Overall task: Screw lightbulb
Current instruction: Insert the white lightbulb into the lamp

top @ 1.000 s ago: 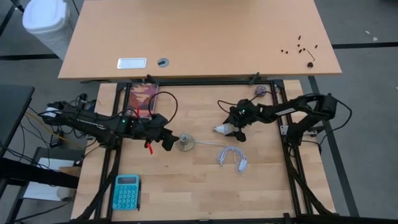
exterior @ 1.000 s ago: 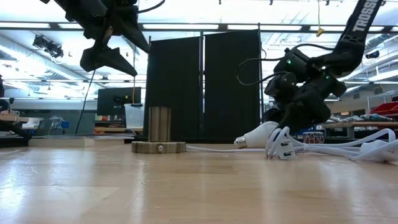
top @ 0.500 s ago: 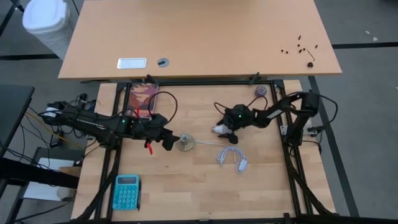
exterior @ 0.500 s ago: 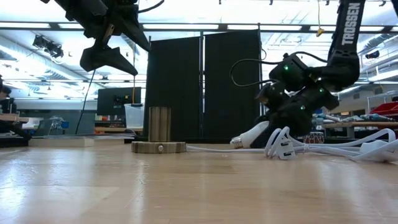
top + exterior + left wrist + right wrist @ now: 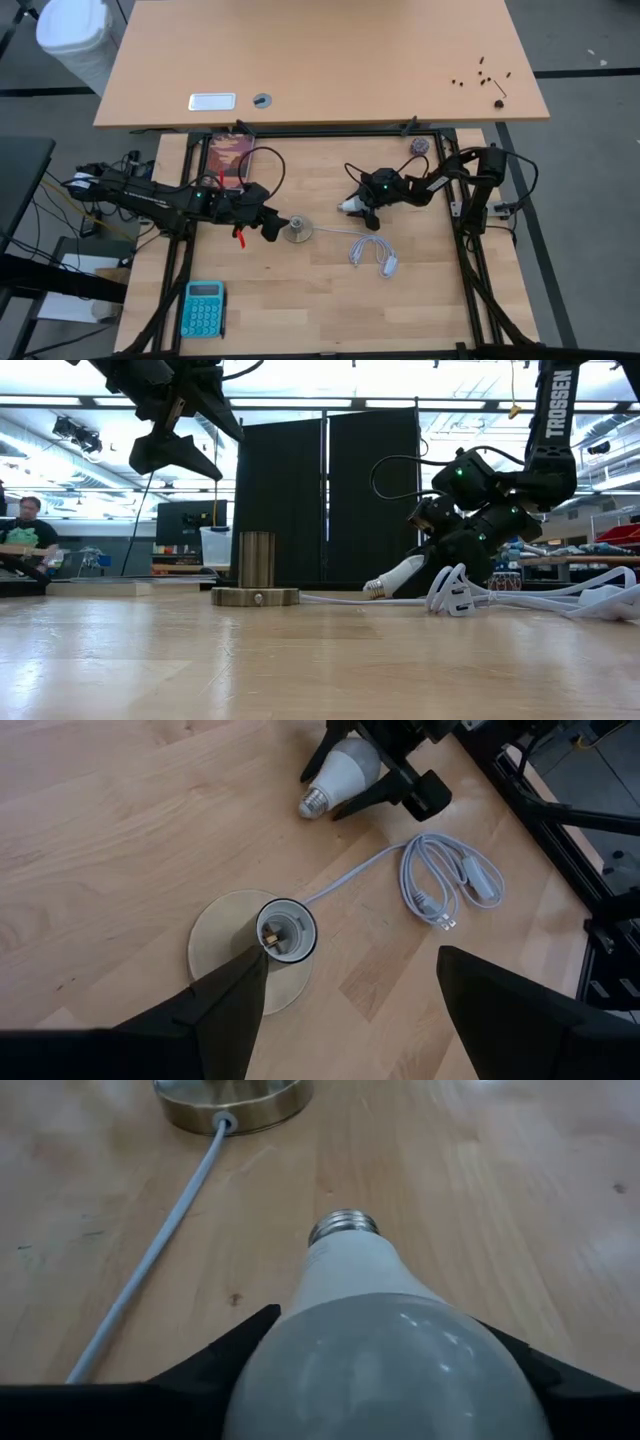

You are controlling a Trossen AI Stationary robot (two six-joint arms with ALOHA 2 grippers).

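The white lightbulb [image 5: 349,206] lies between the fingers of my right gripper [image 5: 366,208] at the table's middle, and its silvery screw base [image 5: 342,1226] points toward the brass socket disc [image 5: 297,231]. The socket disc [image 5: 250,960] stands flat on the wood with its holder [image 5: 285,930] upright. My left gripper [image 5: 268,226] hangs open above the table just left of the socket, and the left wrist view looks down on the socket between its fingers. My right gripper pinches the bulb's frosted dome [image 5: 275,1342] between its two fingers [image 5: 215,1355], one on each side. The fingers come from the table's right, slanting down, and lie along the bulb. The bulb [image 5: 398,573] is tilted with its screw base lowest; whether the base touches the wood cannot be told.
A white cable [image 5: 330,232] runs from the socket to a coiled bundle with a plug [image 5: 375,252] near the right gripper. A teal calculator [image 5: 203,308] lies near the front left, and a red book [image 5: 230,160] at the far left. A person [image 5: 30,525] sits in the room beyond.
My right gripper has come down and toward the table's left, tipping further downward, and its fingers now lie on both sides of the bulb's dome. The bulb has shifted slightly toward the socket.
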